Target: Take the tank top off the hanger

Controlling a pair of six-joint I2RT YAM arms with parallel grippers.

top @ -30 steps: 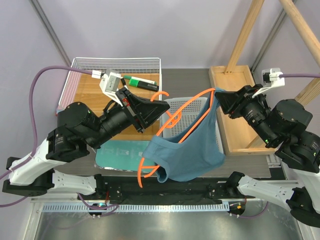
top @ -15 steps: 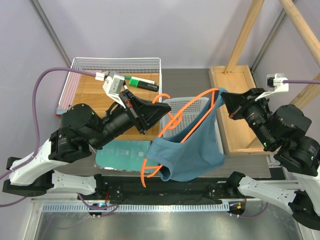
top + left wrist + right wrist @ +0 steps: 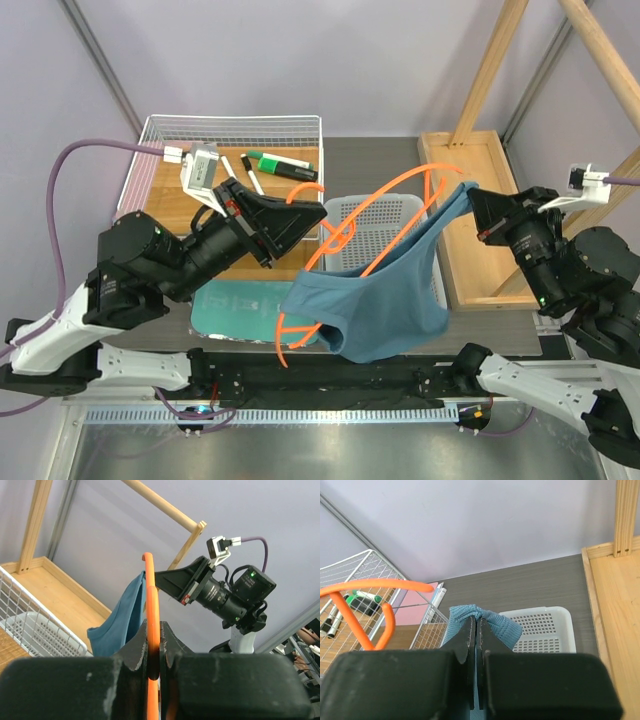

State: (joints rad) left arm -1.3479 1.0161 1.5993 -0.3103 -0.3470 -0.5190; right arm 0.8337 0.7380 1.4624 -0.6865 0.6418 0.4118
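Top view: left gripper (image 3: 320,214) is clamped on the thin bright orange plastic hanger (image 3: 385,200) near its hook end. The left wrist view confirms this, with the hanger (image 3: 151,610) pinched between both dark fingers (image 3: 133,652), jaws closed on it.

Right gripper (image 3: 470,198) is closed on one strap of the soft dusty teal-blue fabric tank top (image 3: 375,310). In the right wrist view the bunched strap (image 3: 485,620) pokes out from fingers (image 3: 464,645) pressed nearly together (no gap to see).

Only the top view gives the full layout. The tank top hangs in the air between the two arms, its body sagging above the flat mint-green mat (image 3: 235,305) and the white perforated plastic basket (image 3: 395,225); contact with either cannot be told. The garment is not off the hanger: the orange frame runs into the fabric and a loop comes out at its lower left edge.

The left wrist view adds the teal strap rising just beside the hanger up to the right gripper's black fingers. The right wrist view adds a bare orange arc to the left of the strap, in front of the white wire basket (image 3: 365,565) holding a green marker (image 3: 367,597). The top view puts that wire basket at rear left and a shallow wooden tray (image 3: 455,160) at right.
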